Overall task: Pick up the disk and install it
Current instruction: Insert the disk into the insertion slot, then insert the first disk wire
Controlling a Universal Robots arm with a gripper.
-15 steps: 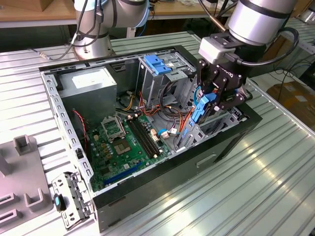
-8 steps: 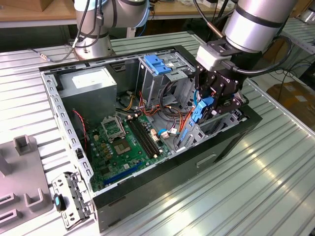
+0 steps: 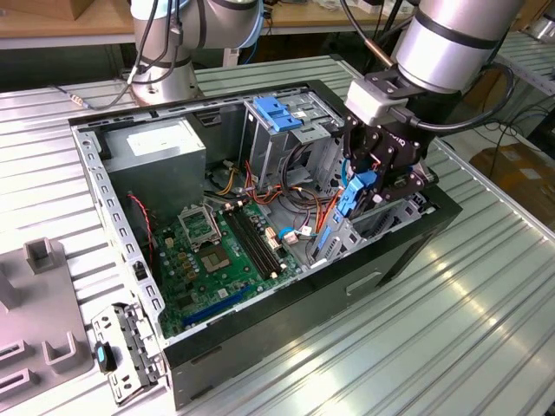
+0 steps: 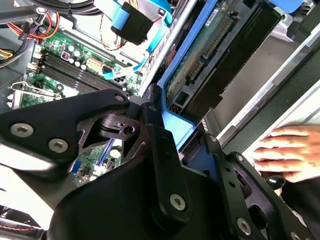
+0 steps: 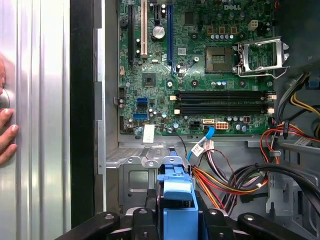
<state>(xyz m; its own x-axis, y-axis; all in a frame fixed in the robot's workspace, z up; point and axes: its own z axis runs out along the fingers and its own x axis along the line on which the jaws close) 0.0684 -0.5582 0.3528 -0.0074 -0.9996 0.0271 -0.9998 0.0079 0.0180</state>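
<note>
My gripper hangs over the end of the open computer case at the exterior view's right. It is shut on the disk, which stands on edge with its blue carrier frame showing. The disk's lower part sits down in the metal bay beside the motherboard. In the second wrist view the disk's green circuit side and blue frame run between the black fingers. In the first wrist view the blue carrier is clamped in the gripper, above the bay's metal bracket.
A tall grey drive cage with a blue top and a grey power supply box stand at the case's far side. Orange and red cables lie next to the bay. A person's hand rests on the ribbed table beside the case.
</note>
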